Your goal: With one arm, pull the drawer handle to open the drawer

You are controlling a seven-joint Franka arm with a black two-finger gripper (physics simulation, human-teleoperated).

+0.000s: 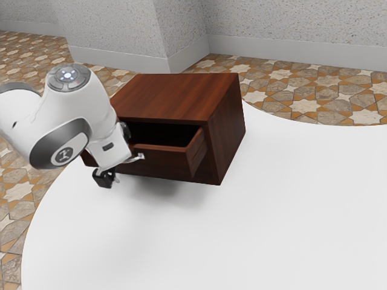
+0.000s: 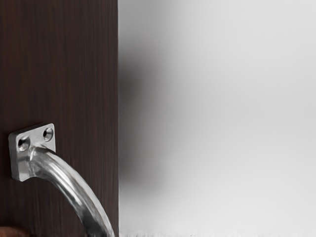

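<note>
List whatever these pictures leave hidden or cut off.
Wrist view: the handle runs off the picture's edge; its second mount is unseen.
Exterior view: the arm covers most of the handle and part of the drawer's front.
Exterior view: the drawer's inside is lost in shadow under the cabinet top.

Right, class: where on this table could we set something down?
The white table is bare to the exterior view's right of the wooden cabinet and along the view's lower edge. It's crowded at the open drawer, where the arm stands.

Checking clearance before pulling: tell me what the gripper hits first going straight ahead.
Probably the handle, curving in under the gripper; the drawer front lies just behind. Depth is unclear.
</note>
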